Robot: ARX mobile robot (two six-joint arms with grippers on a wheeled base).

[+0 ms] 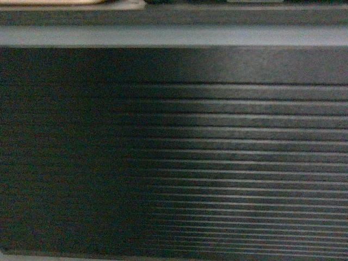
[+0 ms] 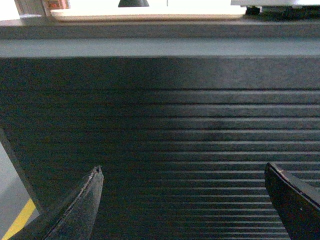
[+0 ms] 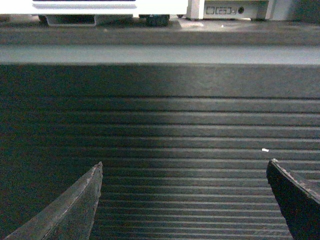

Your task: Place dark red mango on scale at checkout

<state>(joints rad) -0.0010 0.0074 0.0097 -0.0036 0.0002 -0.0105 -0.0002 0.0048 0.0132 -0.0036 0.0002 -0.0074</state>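
The checkout (image 1: 174,152) fills the head view, showing its dark ribbed front panel and its top edge. The dark red mango is out of view. On the counter top in the right wrist view, a white device on dark feet, apparently the scale (image 3: 100,7), shows only its lower front. My left gripper (image 2: 183,170) is open and faces the ribbed panel (image 2: 165,140) with nothing between its fingers. My right gripper (image 3: 185,164) is also open and empty, in front of the same panel (image 3: 165,130).
A beige tray (image 2: 150,15) lies on the counter top, with a dark object (image 2: 133,3) behind it. A white box with ports (image 3: 230,9) stands right of the scale. Grey floor with a yellow line (image 2: 20,220) shows past the counter's left end.
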